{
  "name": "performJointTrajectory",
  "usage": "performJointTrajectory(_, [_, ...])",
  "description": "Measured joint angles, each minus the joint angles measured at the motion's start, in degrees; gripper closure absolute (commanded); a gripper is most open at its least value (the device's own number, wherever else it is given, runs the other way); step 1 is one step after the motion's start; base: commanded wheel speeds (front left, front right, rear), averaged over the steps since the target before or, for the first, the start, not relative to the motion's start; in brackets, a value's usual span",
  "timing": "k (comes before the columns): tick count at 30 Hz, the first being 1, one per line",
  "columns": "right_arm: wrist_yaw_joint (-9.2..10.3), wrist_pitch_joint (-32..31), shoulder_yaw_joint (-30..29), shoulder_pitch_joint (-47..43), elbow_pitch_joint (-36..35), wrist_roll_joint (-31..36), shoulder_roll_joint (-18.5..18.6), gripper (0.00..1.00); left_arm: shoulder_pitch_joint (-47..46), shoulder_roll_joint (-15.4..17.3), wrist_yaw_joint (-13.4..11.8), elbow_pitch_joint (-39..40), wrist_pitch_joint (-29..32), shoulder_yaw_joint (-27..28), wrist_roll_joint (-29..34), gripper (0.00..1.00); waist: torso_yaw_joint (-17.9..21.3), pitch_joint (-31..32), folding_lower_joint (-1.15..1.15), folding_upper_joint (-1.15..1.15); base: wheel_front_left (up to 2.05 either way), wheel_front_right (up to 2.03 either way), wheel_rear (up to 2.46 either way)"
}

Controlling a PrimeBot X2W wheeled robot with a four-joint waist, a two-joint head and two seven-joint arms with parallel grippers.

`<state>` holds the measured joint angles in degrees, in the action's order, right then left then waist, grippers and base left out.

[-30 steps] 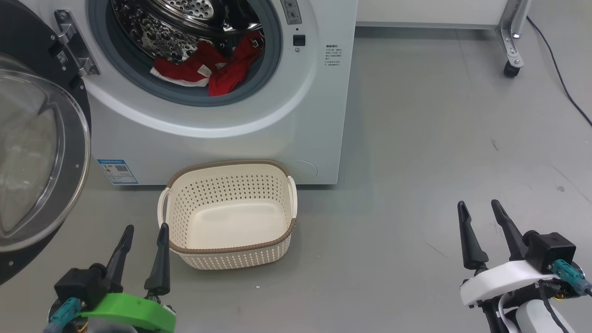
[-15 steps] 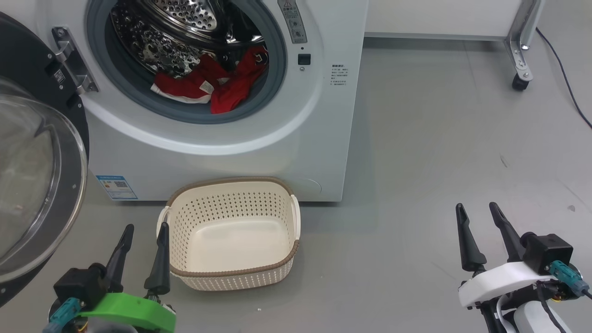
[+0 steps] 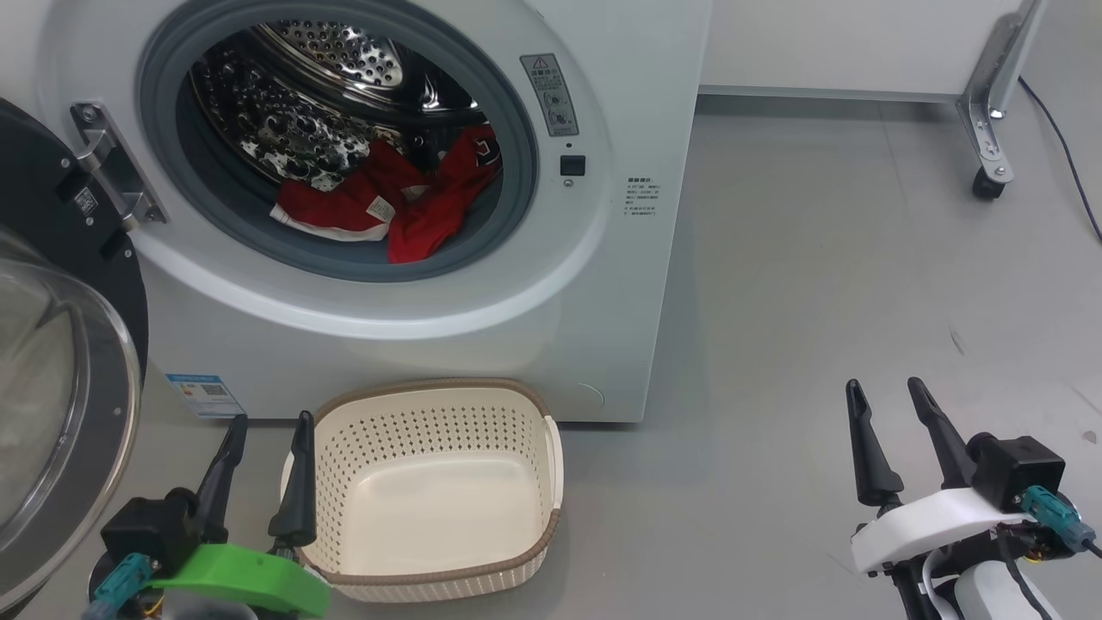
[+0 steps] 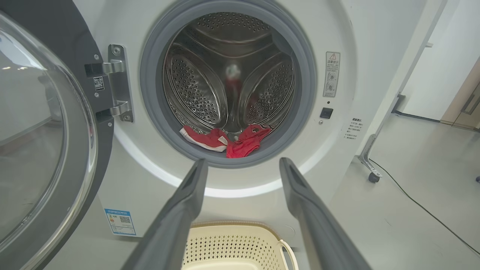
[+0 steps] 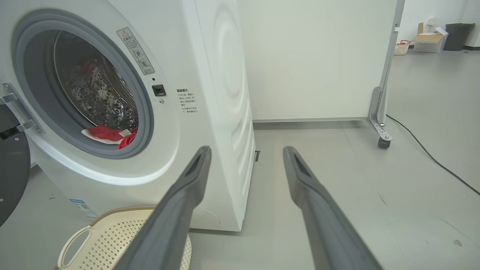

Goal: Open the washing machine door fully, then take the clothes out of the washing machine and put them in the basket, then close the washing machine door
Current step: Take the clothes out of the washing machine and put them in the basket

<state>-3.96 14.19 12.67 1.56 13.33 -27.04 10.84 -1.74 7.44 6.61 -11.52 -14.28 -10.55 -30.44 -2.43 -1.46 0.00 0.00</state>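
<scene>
The white washing machine (image 3: 603, 284) stands open, its black-rimmed glass door (image 3: 60, 413) swung out wide to the left on its hinge. Red clothes (image 3: 387, 207) with white trim lie at the drum's front lip, also seen as clothes (image 4: 228, 140) and clothes (image 5: 108, 134). An empty cream basket (image 3: 516, 564) sits on the floor before the machine. My left gripper (image 3: 269, 426) is open at the basket's left rim, holding nothing. My right gripper (image 3: 885, 392) is open over bare floor to the right. In the left wrist view the left gripper (image 4: 242, 163) points at the drum mouth.
A white panel on a metal leg with a caster (image 3: 988, 182) stands behind at the right, and a black cable (image 3: 1063, 146) runs along the floor there. Grey floor (image 3: 818, 301) stretches right of the machine. The door (image 4: 41, 150) juts out on the left.
The machine and basket have slid downward in the head picture, so I have driven toward the machine. Both grippers keep their places in the head picture and stay open; nothing was grasped.
</scene>
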Motion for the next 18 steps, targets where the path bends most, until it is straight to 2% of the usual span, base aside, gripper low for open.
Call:
performJointTrajectory(9, [-0.01,0.0,-0.4,0.0,0.1,0.0,-0.2,0.0,0.0,-0.5,0.0,-0.1,0.0,0.5,0.0,0.0,-0.1,0.1,0.0,0.0,0.87,-0.87,0.0])
performJointTrajectory(18, [-0.03,0.0,-0.6,0.0,0.3,0.0,-0.4,0.0,0.0,-0.5,0.0,0.0,0.0,0.5,1.3,0.0,0.1,0.3,0.0,0.0,0.53,-0.53,0.0])
